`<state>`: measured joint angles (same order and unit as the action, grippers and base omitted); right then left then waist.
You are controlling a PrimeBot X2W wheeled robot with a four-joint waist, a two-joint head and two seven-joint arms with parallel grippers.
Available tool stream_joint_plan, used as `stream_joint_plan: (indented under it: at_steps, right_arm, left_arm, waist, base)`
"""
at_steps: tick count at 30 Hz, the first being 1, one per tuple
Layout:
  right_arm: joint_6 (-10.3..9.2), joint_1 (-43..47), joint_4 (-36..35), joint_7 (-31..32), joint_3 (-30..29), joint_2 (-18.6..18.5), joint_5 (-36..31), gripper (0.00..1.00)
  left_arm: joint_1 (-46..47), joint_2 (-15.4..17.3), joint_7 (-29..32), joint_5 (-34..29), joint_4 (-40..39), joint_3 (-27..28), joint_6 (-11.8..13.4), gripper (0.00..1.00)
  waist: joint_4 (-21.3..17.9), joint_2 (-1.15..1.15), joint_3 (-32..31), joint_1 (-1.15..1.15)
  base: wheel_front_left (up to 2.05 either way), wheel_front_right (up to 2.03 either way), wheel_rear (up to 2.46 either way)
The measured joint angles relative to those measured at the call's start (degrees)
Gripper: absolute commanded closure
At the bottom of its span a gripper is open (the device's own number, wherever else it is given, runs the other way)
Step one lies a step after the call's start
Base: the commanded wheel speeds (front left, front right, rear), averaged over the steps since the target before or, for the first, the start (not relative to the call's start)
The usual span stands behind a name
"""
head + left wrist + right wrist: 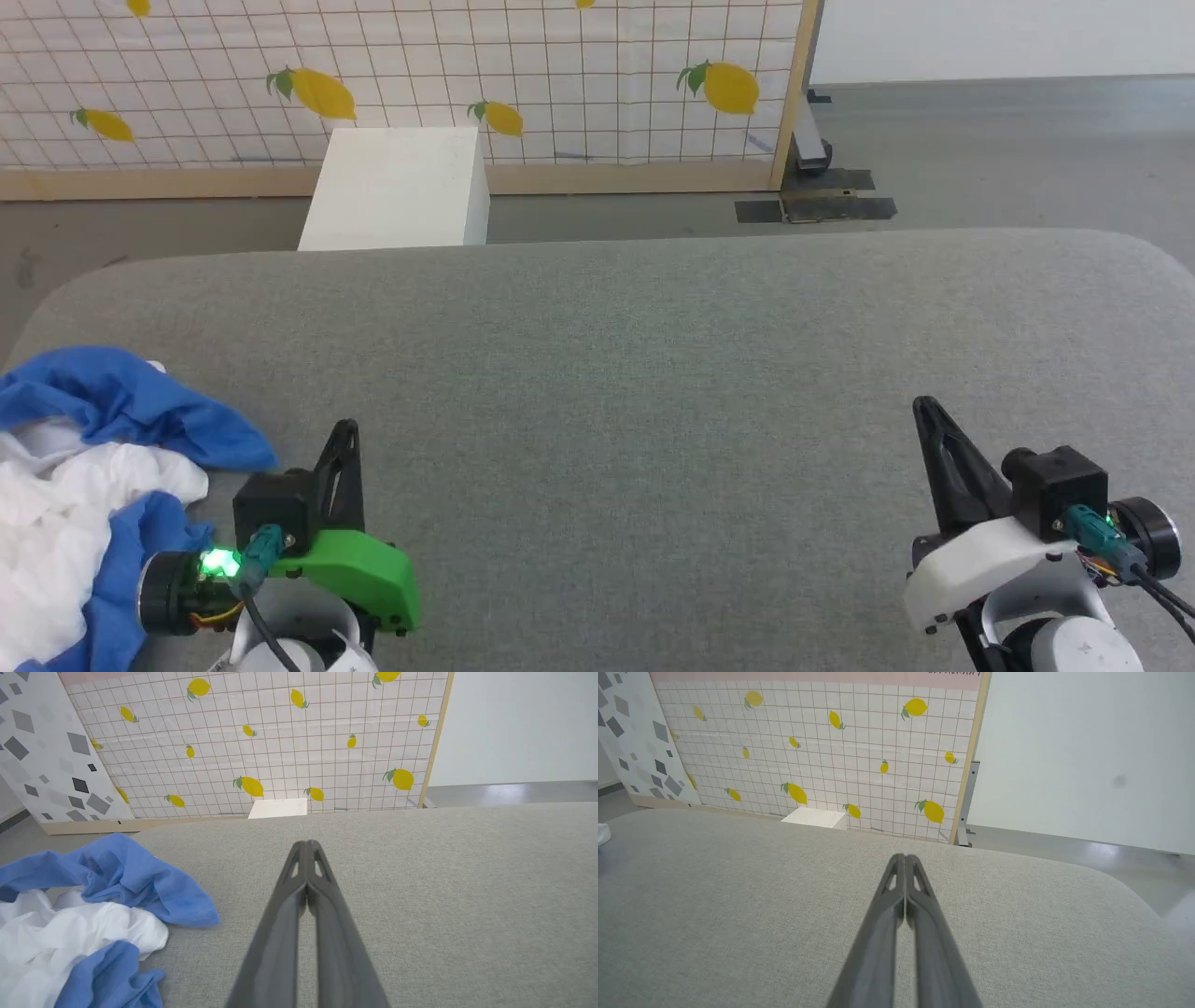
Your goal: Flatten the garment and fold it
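Observation:
The garment [84,485] lies crumpled at the near left of the grey padded table [653,355], white body bunched between blue sleeves. It fills the lower left of the left wrist view too, garment [93,914]. My left gripper [347,431] sits just right of the heap, shut and empty, fingers pressed together [306,847] over bare table. My right gripper [924,408] rests at the near right, far from the cloth, also shut with nothing in it [905,858].
A white box [397,187] stands on the floor beyond the table's far edge. Behind it is a lemon-patterned grid screen [560,84] with a wooden frame. Grey floor [980,149] spreads at the back right. The table's corners are rounded.

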<state>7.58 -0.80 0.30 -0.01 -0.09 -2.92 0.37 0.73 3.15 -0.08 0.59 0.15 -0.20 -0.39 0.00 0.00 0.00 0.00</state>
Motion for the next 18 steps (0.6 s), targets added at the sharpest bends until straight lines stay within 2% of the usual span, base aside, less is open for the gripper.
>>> stream_joint_plan:
  at_steps: [5, 6, 18]
  right_arm:
    - [0.0, 0.0, 0.0, 0.0, 0.01, 0.0, 0.0, 1.0]
    - [0.01, 0.0, 0.03, 0.0, -0.01, 0.0, 0.02, 0.0]
    - [0.01, 0.0, 0.59, -0.6, -0.34, 0.0, 0.8, 0.0]
  left_arm:
    - [0.0, 0.0, 0.01, 0.0, 0.0, 0.0, 0.0, 1.0]
    - [0.01, 0.02, 0.0, 0.03, 0.01, -0.05, 0.0, 0.0]
    - [0.03, 0.02, -0.6, 0.42, 0.43, -0.58, -0.01, 0.0]
  waist:
    - [0.0, 0.0, 0.0, 0.0]
    - [0.0, 0.0, 0.0, 0.0]
    - [0.03, 0.0, 0.05, 0.0]
  base:
    - [0.0, 0.0, 0.0]
    - [0.0, 0.0, 0.0]
    - [0.0, 0.0, 0.0]
